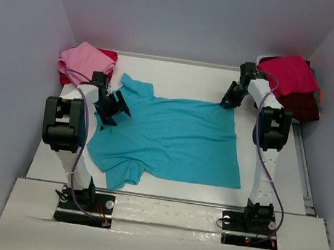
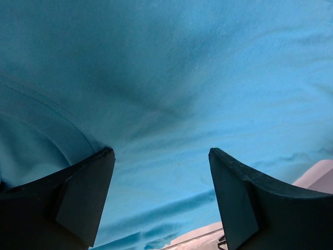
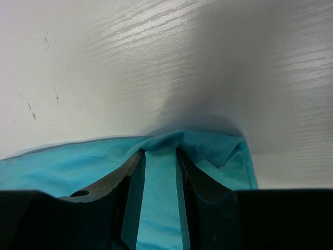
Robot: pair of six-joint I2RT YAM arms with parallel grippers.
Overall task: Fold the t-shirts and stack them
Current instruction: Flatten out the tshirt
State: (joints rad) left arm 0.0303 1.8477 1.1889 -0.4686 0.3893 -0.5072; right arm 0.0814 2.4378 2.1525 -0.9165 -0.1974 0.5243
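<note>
1. Spanning the middle of the top view, the table (image 1: 185, 81) carries all the cloth.
2. The turquoise shirt (image 1: 177, 139) lies spread flat at centre frame. Its long axis runs left to right, with collar and sleeves at the left and the hem at the right.
3. Two piles sit in the upper corners. The pink shirt (image 1: 86, 59) lies on the red shirt (image 1: 110, 54) at upper left. The crimson shirt (image 1: 289, 74) lies on the dark maroon shirt (image 1: 300, 106) at upper right.
4. The right gripper (image 1: 229, 101) sits at the upper right corner of the turquoise shirt. In the right wrist view its jaws are slightly apart at the hem corner.
5. The left gripper (image 1: 112, 106) hovers over the collar end, left of centre. Its jaws stand wide apart with nothing between them, and the cloth lies directly below.
6. Judgement: the fold depends on matched grips along the upper edge. The right arm is nearer the hem and the left arm nearer the shoulder, so the left likely needs to close there first.
</note>
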